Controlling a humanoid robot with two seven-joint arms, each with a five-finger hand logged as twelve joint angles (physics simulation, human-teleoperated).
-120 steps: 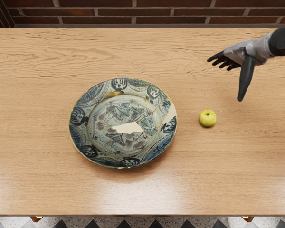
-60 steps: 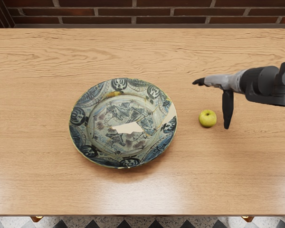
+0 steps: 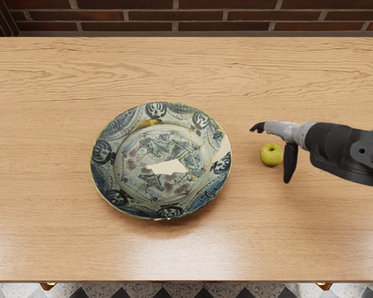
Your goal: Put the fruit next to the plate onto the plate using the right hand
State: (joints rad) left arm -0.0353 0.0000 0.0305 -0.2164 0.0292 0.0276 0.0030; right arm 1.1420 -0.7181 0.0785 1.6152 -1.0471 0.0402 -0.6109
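Observation:
A small yellow-green apple [image 3: 271, 154] lies on the wooden table just right of a large blue patterned plate [image 3: 112, 186]. My right hand [image 3: 278, 149] comes in from the right edge and sits around the apple, open. Its fingers [image 3: 260, 127] reach over the far side of the fruit and the dark thumb [image 3: 290, 162] hangs down on the fruit's right. I cannot tell whether any finger touches the apple. The left arm does not show.
The table [image 3: 186, 248] runs to a brick wall at the back. Its front edge lies near the bottom of the picture. Bare wood separates the plate's right rim from the apple.
My right hand has come down and toward the front from the far right, and now flanks the apple. The apple and plate have not moved.

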